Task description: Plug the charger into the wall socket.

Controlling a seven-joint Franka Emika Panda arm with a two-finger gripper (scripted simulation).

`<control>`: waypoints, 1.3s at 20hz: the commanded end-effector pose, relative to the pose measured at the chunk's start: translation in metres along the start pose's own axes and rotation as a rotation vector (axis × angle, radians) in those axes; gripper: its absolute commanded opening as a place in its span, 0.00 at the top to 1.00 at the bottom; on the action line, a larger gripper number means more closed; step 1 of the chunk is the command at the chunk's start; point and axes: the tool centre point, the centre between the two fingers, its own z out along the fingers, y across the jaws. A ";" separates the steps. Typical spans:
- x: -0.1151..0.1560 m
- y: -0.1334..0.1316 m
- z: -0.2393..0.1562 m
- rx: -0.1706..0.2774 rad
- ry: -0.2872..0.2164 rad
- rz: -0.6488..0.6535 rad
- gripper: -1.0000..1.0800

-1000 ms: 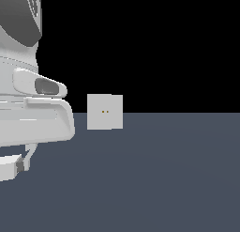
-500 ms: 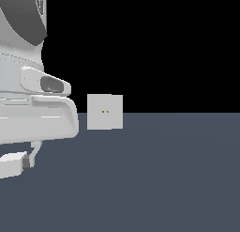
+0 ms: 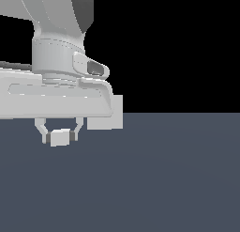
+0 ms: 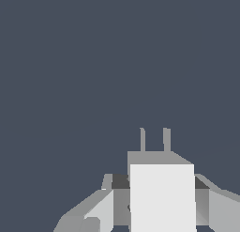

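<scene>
My gripper (image 3: 59, 136) is shut on the charger (image 3: 59, 138), a small off-white block held just above the dark floor at the exterior view's left. In the wrist view the charger (image 4: 161, 198) sits between my fingers (image 4: 101, 210), with its two prongs (image 4: 166, 139) pointing away from the hand. The wall socket (image 3: 112, 119) stands upright behind the hand. Only its lower right part shows, and its two holes are hidden by the hand.
The big white hand and wrist (image 3: 56, 92) fill the upper left of the exterior view. A flat dark blue-grey floor (image 3: 164, 179) spreads below, with a black background above it.
The hand has moved toward the exterior view's right and slightly up, carrying the charger. It now covers most of the wall socket, whose holes showed before.
</scene>
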 end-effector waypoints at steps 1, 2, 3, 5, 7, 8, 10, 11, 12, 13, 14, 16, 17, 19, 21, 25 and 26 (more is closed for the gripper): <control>0.004 0.028 -0.014 -0.002 0.001 0.039 1.00; 0.005 0.038 -0.019 -0.002 0.001 0.053 1.00; 0.006 0.047 -0.024 -0.003 0.001 0.066 1.00; 0.008 0.064 -0.032 -0.005 0.001 0.089 1.00; 0.009 0.078 -0.039 -0.006 0.001 0.108 1.00; 0.009 0.083 -0.042 -0.007 0.001 0.116 1.00; 0.010 0.091 -0.046 -0.008 0.001 0.127 1.00; 0.010 0.094 -0.047 -0.008 0.001 0.131 1.00; 0.010 0.096 -0.047 -0.009 0.001 0.133 1.00; 0.010 0.097 -0.048 -0.009 0.001 0.135 1.00; 0.011 0.097 -0.048 -0.009 0.001 0.135 1.00; 0.011 0.097 -0.048 -0.009 0.001 0.135 1.00; 0.011 0.097 -0.048 -0.009 0.001 0.135 1.00; 0.010 0.097 -0.048 -0.010 0.001 0.135 1.00; 0.012 0.097 -0.048 -0.010 0.001 0.135 1.00; 0.019 0.098 -0.047 -0.010 0.001 0.135 1.00; 0.022 0.099 -0.047 -0.010 0.001 0.135 1.00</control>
